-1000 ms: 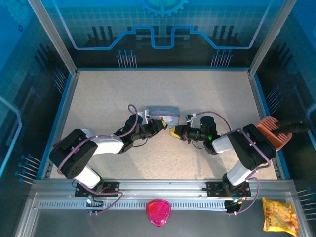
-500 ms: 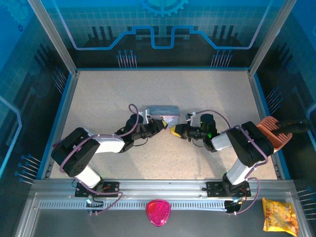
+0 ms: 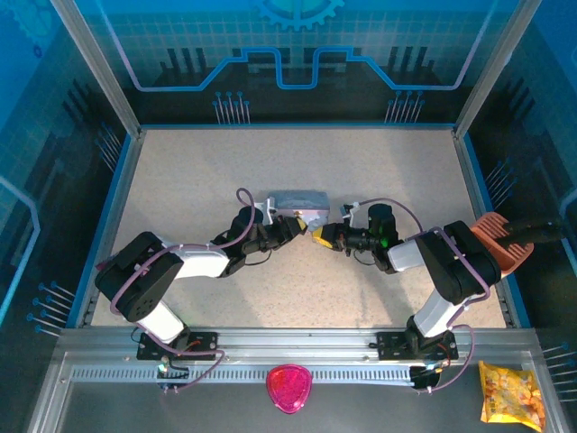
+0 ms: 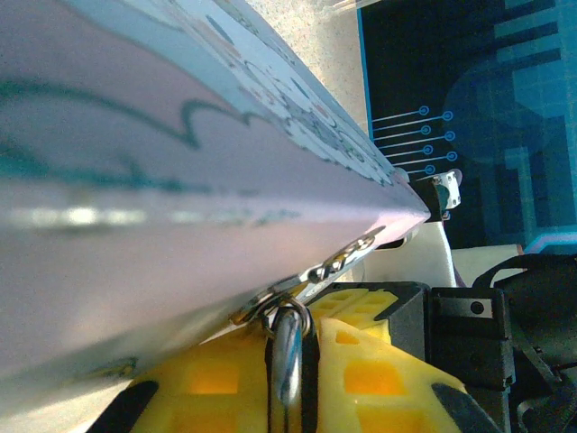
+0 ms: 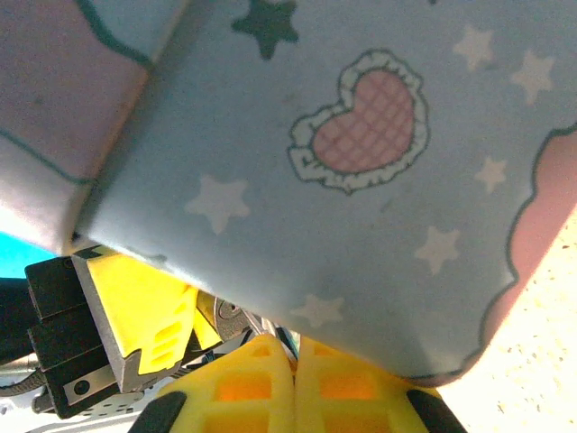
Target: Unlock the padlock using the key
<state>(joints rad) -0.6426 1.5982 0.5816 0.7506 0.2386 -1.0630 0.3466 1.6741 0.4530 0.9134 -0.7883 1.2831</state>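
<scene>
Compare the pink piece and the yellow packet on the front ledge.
The glossy pink rounded plastic piece is textured inside its rim; the crinkled yellow packet is rectangular and printed. The pink piece lies centrally, the packet far right. Both rest on the grey metal ledge.

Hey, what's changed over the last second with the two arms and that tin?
The right claw and its wrist crept slightly forward, toward the tin. Nothing was visibly grabbed or released. The left claw stays shut on what looks like the padlock, and the tin has not moved.
</scene>
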